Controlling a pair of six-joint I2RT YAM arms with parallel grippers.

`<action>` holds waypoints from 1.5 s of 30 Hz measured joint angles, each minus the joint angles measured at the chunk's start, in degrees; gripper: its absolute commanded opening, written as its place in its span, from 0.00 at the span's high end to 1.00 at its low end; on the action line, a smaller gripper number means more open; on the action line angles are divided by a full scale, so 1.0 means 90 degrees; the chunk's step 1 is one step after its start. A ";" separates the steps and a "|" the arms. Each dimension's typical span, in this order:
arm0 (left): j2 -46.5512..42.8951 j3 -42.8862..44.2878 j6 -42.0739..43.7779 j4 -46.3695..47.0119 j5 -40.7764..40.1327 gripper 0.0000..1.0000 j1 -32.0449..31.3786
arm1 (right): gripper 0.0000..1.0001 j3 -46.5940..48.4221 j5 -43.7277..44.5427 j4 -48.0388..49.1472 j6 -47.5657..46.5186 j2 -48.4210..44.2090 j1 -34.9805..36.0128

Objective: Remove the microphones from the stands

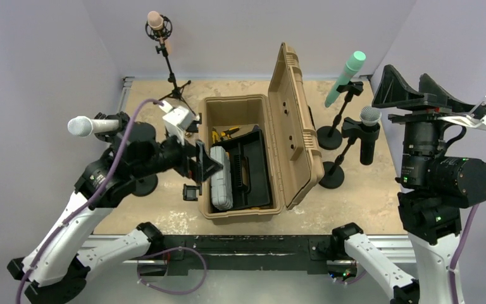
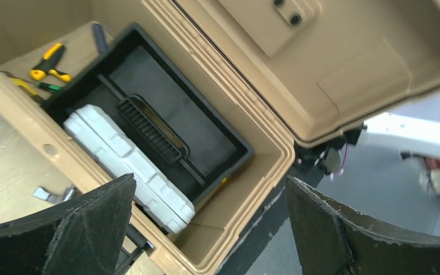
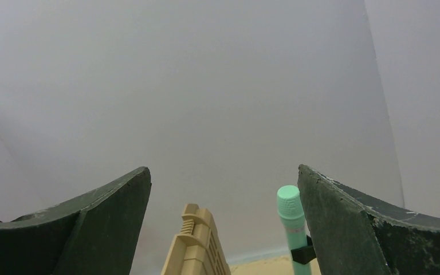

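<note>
Your right claw [image 3: 222, 169] is wide apart, empty; bump the mint green microphone [image 3: 290, 209] near its right side and its thin black stand [image 1: 340, 114] may tip.

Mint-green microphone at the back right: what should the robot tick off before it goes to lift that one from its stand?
1. Right claw open and empty: ok.
2. Mint-green microphone seated in the clip of its stand: ok.
3. Microphone centred between the right claw's fingers: not ok. In the right wrist view it sits close beside one finger.
4. Left claw open, empty and out of the way, over the tan case: ok.
5. Raised case lid clear of the right arm's path to the stand: ok.
</note>
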 measured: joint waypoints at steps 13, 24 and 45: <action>0.0090 -0.1229 -0.1105 -0.0474 -0.3670 0.06 -0.2251 | 0.01 -0.0107 -0.0017 -0.0002 -0.0005 0.0044 0.0000; 0.0627 -0.0857 -0.1984 -0.1324 -0.4272 0.04 -0.1445 | 0.01 -0.0226 -0.0177 -0.0005 -0.0005 0.0090 0.0000; 0.5875 0.3776 -0.1445 -0.0850 -0.2443 0.10 0.0044 | 0.01 -0.0287 -0.0325 -0.0114 0.0022 0.0073 0.0000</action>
